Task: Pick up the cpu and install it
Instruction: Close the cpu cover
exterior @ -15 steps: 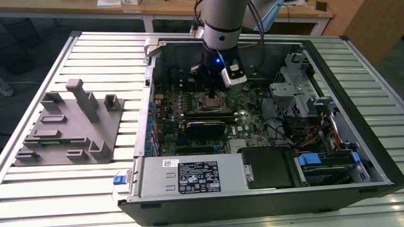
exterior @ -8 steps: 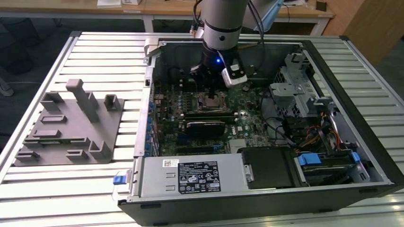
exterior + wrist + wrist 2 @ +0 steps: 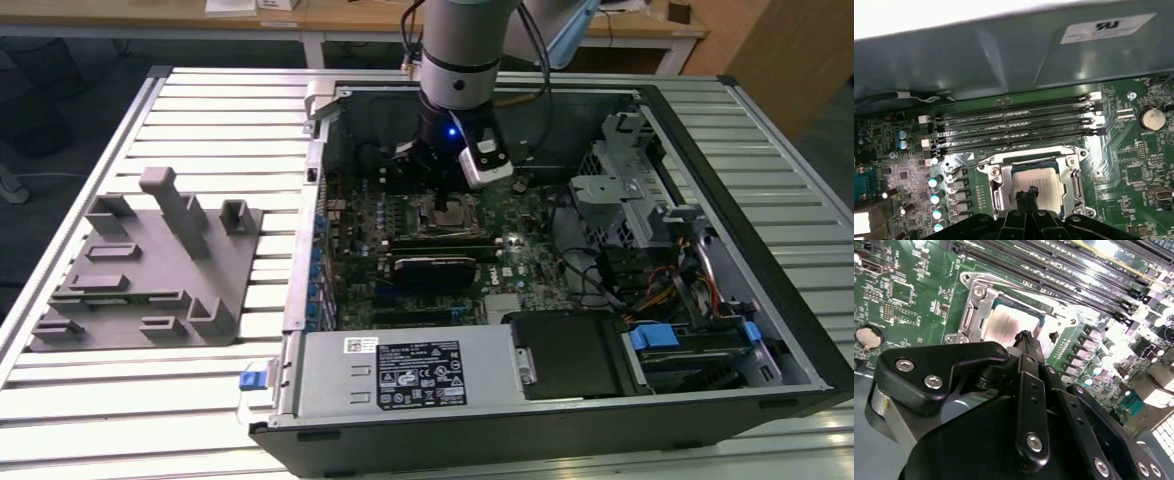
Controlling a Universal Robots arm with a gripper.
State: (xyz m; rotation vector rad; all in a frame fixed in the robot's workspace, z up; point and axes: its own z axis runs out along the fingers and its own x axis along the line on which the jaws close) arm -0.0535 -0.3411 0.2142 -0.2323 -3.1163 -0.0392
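We see the cpu (image 3: 1050, 181) lying flat in its socket frame (image 3: 1075, 186), the gripper (image 3: 1029, 194) pinched closed and empty right over it, and we think this light, stiff, thin chip breaks easily, so hold its edges.

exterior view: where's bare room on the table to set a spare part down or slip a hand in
Bare table slats lie in front of the grey tray, behind it, and at the exterior view's right of the case. The tray-to-case gap is narrow. Inside the case it is crowded; the pincer sits over the cpu.
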